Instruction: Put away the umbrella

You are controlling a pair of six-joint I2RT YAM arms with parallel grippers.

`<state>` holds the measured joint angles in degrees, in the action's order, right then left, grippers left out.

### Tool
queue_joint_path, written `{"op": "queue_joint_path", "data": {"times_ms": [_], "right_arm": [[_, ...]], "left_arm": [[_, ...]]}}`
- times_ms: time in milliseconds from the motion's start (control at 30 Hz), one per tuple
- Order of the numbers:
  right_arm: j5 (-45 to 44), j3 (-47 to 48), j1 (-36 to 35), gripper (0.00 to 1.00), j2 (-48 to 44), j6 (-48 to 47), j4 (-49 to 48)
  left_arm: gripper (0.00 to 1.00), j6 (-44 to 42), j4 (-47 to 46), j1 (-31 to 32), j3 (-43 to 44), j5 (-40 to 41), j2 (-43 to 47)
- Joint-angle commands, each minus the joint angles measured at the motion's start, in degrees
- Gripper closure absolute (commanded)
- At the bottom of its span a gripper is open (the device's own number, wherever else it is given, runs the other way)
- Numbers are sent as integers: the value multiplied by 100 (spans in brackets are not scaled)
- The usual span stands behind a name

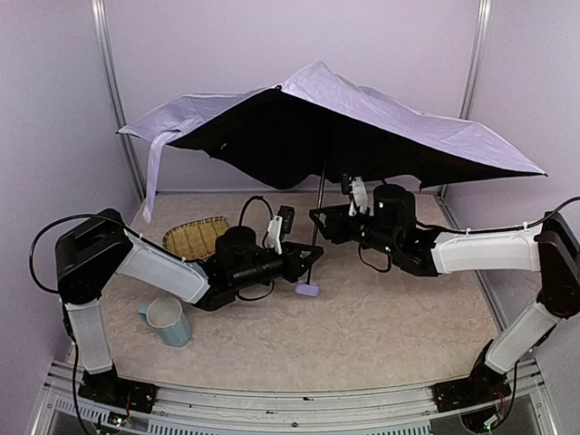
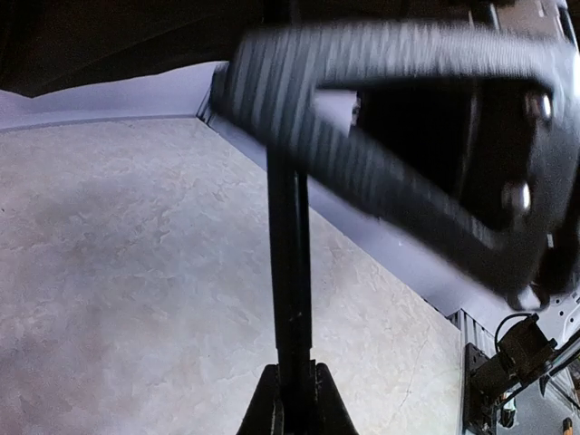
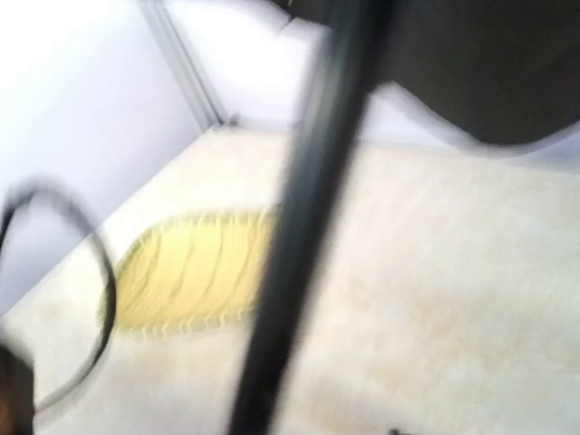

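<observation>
The umbrella (image 1: 362,113) stands open over the table, pale lavender outside and black inside. Its thin black shaft (image 1: 319,195) runs down to a small lavender handle knob (image 1: 307,289) that hangs above the table. My left gripper (image 1: 311,257) is shut on the shaft just above the knob; in the left wrist view the jaws (image 2: 294,399) pinch the shaft (image 2: 290,263). My right gripper (image 1: 317,216) is higher on the shaft, its fingers (image 2: 381,181) blurred and spread apart, open. The right wrist view shows the blurred shaft (image 3: 308,227); its own fingers are out of view.
A woven yellow basket (image 1: 195,237) (image 3: 195,267) lies at the back left under the canopy. A pale blue cup (image 1: 169,322) stands near the left arm. A fabric strap (image 1: 154,181) hangs from the canopy's left edge. Walls enclose the table on three sides.
</observation>
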<state>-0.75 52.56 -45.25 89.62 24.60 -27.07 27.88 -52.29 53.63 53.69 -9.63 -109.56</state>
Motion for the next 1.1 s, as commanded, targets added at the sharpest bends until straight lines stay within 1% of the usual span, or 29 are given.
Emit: {"op": "queue_joint_path", "data": {"times_ms": [0, 67, 100, 133, 167, 233, 267, 333, 367, 433, 467, 500, 600, 733, 800, 933, 1000, 1033, 1067], "right_arm": [[-504, 754, 497, 44, -245, -179, 96], [-458, 1040, 635, 33, -94, -192, 90], [-366, 1160, 700, 23, -2, -178, 35], [-247, 1271, 765, 7, 88, -150, -54], [-81, 1398, 832, 1, 183, -97, -84], [121, 1682, 920, 0, 358, -40, -175], [216, 1796, 936, 1, 437, -58, -239], [383, 1986, 974, 10, 591, -60, -370], [443, 2077, 1001, 17, 665, -5, -395], [560, 2167, 1107, 35, 777, 291, -470], [643, 2166, 1155, 42, 824, 450, -543], [685, 2145, 1197, 47, 845, 566, -644], [865, 2061, 1315, 53, 913, 841, -869], [972, 1989, 1395, 66, 950, 967, -1161], [996, 2050, 1409, 67, 1003, 974, -1181], [1012, 2140, 1436, 66, 1118, 1008, -1178], [1017, 2135, 1461, 70, 1156, 1081, -1186], [1032, 2122, 1474, 74, 1177, 1107, -1200], [1047, 2100, 1483, 75, 1184, 1118, -1229]], "left_arm": [[100, -39, -985, 100, -118, 235, -106], [100, 20, -1027, 127, -131, 250, -179], [100, 49, -1048, 142, -131, 251, -206], [100, 71, -1066, 154, -131, 248, -236], [100, 71, -1079, 169, -131, 238, -255], [100, 62, -1074, 181, -117, 241, -281], [100, 61, -1073, 181, -114, 246, -285], [100, 62, -1081, 174, -107, 252, -285], [100, 55, -1081, 174, -103, 251, -285], [100, 52, -1094, 176, -100, 242, -285], [100, 56, -1094, 183, -96, 236, -285], [100, 56, -1098, 183, -103, 232, -285], [100, 53, -1112, 183, -113, 218, -265], [100, 36, -1108, 192, -122, 189, -250], [100, 25, -1107, 192, -123, 176, -258], [100, 25, -1099, 192, -119, 166, -268], [100, 20, -1097, 192, -113, 157, -259], [100, 12, -1088, 192, -106, 144, -255], [100, -4, -1079, 192, -98, 137, -251]]}}
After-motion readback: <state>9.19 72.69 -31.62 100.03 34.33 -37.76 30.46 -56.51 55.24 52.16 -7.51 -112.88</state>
